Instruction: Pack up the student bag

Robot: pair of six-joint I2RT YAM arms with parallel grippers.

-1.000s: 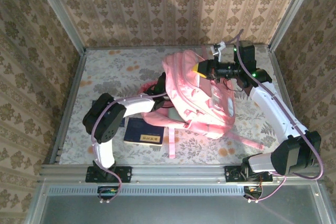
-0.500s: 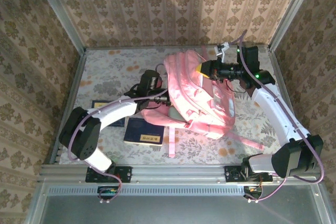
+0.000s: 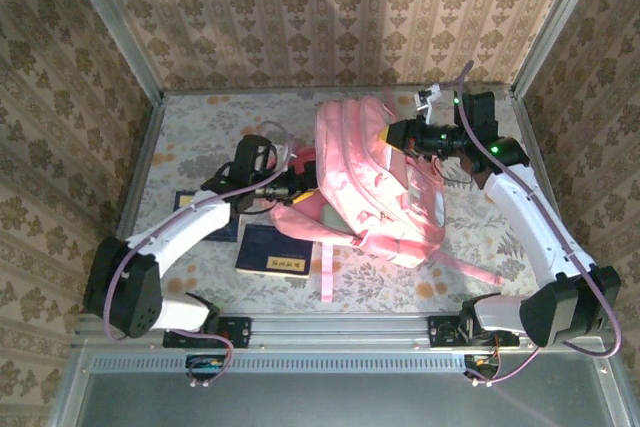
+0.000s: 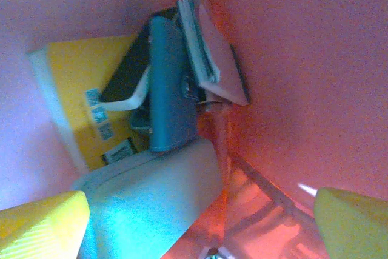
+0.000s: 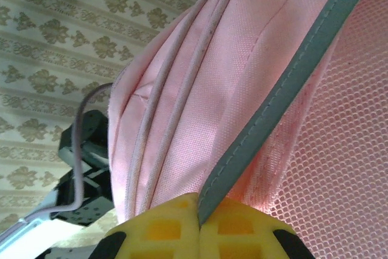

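Books (image 4: 173,89) are lying straight ahead of my left pincer (image 4: 197,222), which is standing open inside the student bag (image 3: 385,182). My right pincer (image 5: 199,225) is clamping its grey trim (image 5: 291,83). Two dark blue books are lying to the near left of my left pincer.

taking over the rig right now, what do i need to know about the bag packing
Left gripper: open, empty, at the mouth of the student bag.
Right gripper: shut on the bag's grey trim, holding that edge up.
Done: several books are inside the bag.
Left: a dark blue book lies on the table in front of the bag, and a second blue book lies partly under the left arm. Neither is packed yet.
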